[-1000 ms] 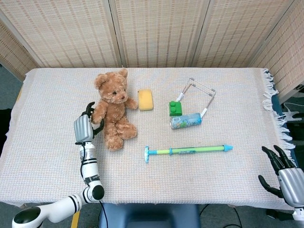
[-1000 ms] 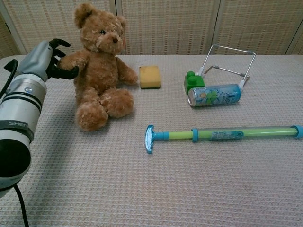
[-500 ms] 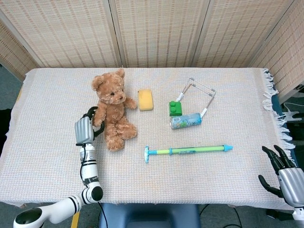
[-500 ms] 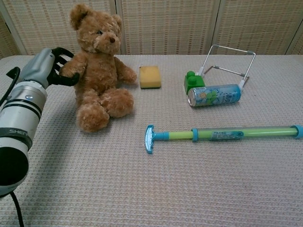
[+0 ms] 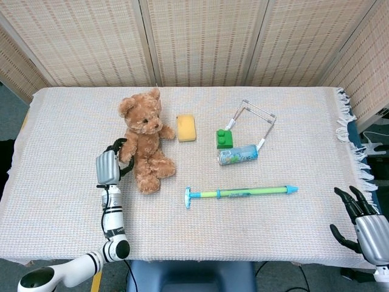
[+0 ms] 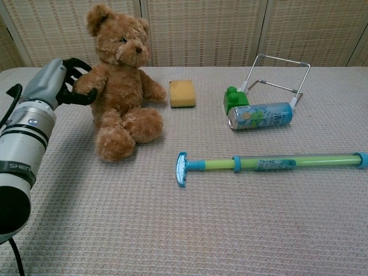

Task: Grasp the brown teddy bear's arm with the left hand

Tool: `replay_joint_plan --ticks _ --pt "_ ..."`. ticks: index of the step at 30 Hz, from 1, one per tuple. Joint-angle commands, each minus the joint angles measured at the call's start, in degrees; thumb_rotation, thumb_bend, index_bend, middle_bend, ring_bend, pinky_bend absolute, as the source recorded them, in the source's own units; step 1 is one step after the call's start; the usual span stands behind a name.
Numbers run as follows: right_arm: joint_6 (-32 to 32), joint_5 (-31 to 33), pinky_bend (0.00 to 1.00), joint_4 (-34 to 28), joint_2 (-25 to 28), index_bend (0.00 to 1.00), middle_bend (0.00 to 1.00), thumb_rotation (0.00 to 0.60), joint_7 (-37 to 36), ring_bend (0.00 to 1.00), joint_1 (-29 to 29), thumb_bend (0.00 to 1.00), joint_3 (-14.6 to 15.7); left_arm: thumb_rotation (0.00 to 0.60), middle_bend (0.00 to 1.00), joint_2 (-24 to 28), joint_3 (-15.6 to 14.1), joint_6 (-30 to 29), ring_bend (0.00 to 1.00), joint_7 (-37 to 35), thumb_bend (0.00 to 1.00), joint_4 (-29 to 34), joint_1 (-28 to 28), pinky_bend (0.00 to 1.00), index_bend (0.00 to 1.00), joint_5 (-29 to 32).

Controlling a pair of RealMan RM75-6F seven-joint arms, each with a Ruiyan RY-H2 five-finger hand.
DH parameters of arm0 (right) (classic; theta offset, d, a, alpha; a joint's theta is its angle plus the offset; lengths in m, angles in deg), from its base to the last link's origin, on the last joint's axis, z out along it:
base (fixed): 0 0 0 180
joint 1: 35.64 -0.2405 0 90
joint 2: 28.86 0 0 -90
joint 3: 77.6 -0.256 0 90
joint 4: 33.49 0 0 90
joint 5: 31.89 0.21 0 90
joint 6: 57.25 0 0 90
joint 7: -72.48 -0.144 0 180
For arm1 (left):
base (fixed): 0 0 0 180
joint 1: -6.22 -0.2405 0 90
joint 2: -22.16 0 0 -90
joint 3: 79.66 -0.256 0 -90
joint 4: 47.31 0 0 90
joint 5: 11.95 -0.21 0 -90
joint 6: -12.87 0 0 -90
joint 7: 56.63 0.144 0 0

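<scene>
One left hand (image 6: 60, 80) clamped on teddy bear's arm (image 6: 86, 81); right hand (image 5: 363, 219) spread, empty.

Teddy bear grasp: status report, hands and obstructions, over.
Left hand grips the brown teddy bear by its arm. Right hand open, off the table edge. Bear sits upright; yellow sponge beside it, nothing obstructing.

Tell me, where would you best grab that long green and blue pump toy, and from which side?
Probably the pump is best taken mid-tube, from above. It lies flat on the table, so fingers can close across its thin round body there. The T-handle at one end would likely let it tip. The right robot hand is nearer.
</scene>
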Motion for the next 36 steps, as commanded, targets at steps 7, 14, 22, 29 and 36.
replay_joint_plan --ticks 7,14,22,29,36 --pt "0.4 0.3 0.28 -0.1 -0.1 0.02 0.14 0.600 0.4 0.00 -0.2 0.24 -0.1 0.600 0.42 -0.2 0.0 -3.0 0.36 -3.2 0.40 -0.9 0.6 0.47 0.29 -3.3" --pt "0.3 0.3 0.28 -0.1 -0.1 0.02 0.14 0.600 0.2 0.00 -0.1 0.24 -0.1 0.600 0.41 -0.4 -1.2 -0.3 0.36 -1.4 0.40 -1.1 -0.4 0.47 0.29 -1.8" --pt "0.8 0.7 0.28 -0.2 -0.2 0.02 0.14 0.600 0.6 0.00 -0.3 0.24 -0.1 0.600 0.41 -0.9 -0.2 -2.6 0.36 -3.8 0.40 -2.0 0.5 0.47 0.29 -3.7" --pt "0.7 0.5 0.28 -0.3 0.1 0.02 0.14 0.600 0.5 0.00 -0.2 0.24 0.0 0.600 0.42 -0.4 -2.3 -1.1 0.36 -2.2 0.40 -1.7 -0.6 0.47 0.30 -3.9" --pt "0.3 0.3 0.28 0.0 -0.1 0.02 0.14 0.600 0.0 0.00 -0.2 0.24 -0.2 0.600 0.38 0.0 -5.3 0.7 0.34 0.4 0.40 -3.8 -1.8 0.46 0.27 -4.7"
